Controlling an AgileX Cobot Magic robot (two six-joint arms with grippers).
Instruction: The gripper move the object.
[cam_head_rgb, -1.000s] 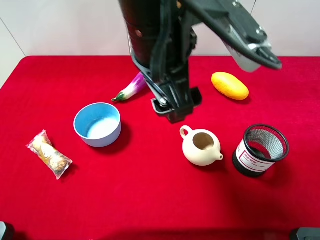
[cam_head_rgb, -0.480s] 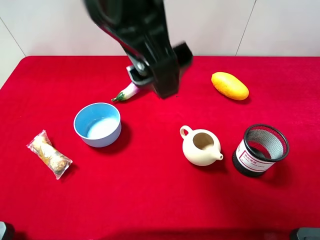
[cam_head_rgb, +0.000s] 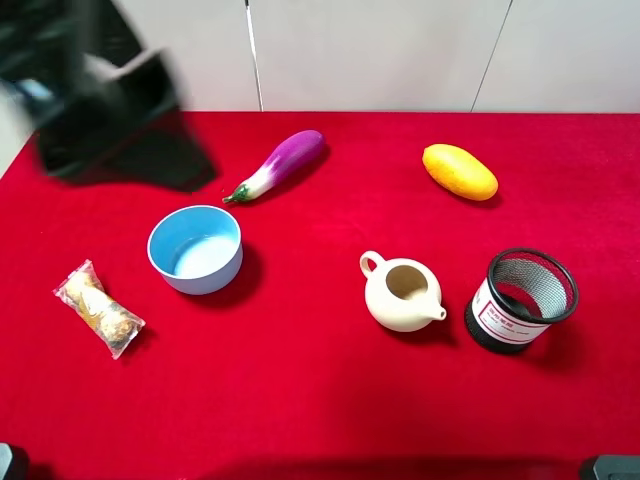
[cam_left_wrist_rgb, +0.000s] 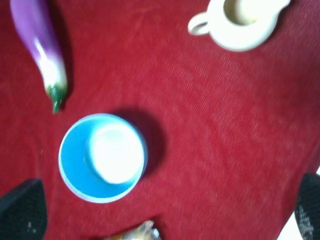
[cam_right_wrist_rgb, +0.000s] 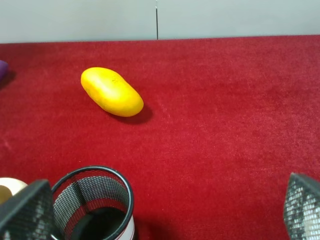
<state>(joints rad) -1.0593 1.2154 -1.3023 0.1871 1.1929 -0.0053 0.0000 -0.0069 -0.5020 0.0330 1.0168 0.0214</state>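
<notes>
**A:** Where was the teapot (cam_head_rgb: 402, 293)?

**B:** Seen from the high camera, it sat right of centre and a little below the middle of the frame. It was cream-white, upright, without a lid, its loop handle pointing toward the upper left and its short spout toward the lower right. Nothing touched it. A black mesh cup (cam_head_rgb: 521, 299) stood just beside the spout.

**A:** And the claws?

**B:** The left gripper (cam_head_rgb: 105, 110) was a dark blur in the upper left corner, well apart from the teapot. In its wrist view both fingertips sat at the far lower corners, so the claw was spread wide and empty. The right gripper (cam_right_wrist_rgb: 165, 212) showed its mesh-textured fingertips at the lower corners of its own view, also wide, holding nothing.

**A:** What else lay on the red cloth (cam_head_rgb: 320, 400)?

**B:** A light blue bowl (cam_head_rgb: 195, 248) left of centre, an eggplant (cam_head_rgb: 277, 165) above it, a yellow mango (cam_head_rgb: 459, 171) at upper right, and a wrapped snack (cam_head_rgb: 98, 308) at far left.

**A:** How should a grasp go?

**B:** I'd judge it best to descend straight over the pot, straddle one wall of the rim away from handle and spout, and steer clear of the mesh cup.
</notes>
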